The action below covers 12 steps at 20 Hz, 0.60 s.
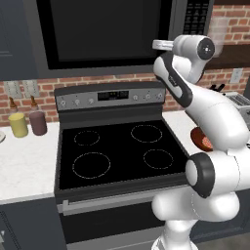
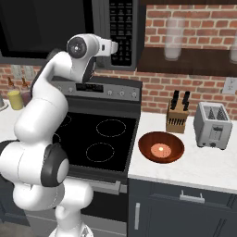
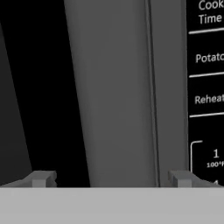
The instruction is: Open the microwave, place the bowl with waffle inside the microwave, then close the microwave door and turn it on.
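While hovering close at microwave door [image 3: 113, 87] right frame, gripper [image 3: 111, 178] spreading jaws wide, gripping nothing. Keypad [image 3: 205, 78] showing at right edge of hand view. Sitting at centre right of right base view on desk [image 2: 203, 166]: bowl [image 2: 161, 147] holding waffle [image 2: 160, 149].

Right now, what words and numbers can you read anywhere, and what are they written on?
"Cook" above "Time": microwave keypad, top label, cut off at the edge.
"Potat", cut off: next label down.
"Reheat": label below that.
"1" with "100" beneath, cut off: a number key.
Stove display: too blurred to read.
The keypad from the right base view: too small to read.
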Available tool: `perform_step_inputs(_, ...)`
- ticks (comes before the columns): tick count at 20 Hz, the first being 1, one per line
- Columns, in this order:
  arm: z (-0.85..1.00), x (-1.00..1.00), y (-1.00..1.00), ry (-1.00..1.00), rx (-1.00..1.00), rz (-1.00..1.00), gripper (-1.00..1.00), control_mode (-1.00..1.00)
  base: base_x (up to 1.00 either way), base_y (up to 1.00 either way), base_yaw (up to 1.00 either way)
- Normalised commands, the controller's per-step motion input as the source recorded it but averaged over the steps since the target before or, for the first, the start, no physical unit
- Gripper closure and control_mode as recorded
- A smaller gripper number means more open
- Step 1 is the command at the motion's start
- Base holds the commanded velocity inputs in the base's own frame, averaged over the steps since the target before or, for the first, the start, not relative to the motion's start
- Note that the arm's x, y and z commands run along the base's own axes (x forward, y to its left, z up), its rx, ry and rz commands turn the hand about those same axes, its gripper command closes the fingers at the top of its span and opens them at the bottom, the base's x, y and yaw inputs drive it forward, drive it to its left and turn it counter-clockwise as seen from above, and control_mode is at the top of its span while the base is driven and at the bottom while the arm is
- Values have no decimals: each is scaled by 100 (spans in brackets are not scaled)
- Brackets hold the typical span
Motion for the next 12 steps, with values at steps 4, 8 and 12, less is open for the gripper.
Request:
perform_step_inputs(4,0,29,0,0,0,0,100,-100,0,0,0)
perform_step_inputs(8,0,-2,3,1,0,0,100,-100,0,0,0)
perform_step_inputs(12,0,-44,26,4,1,2,100,-100,0,0,0)
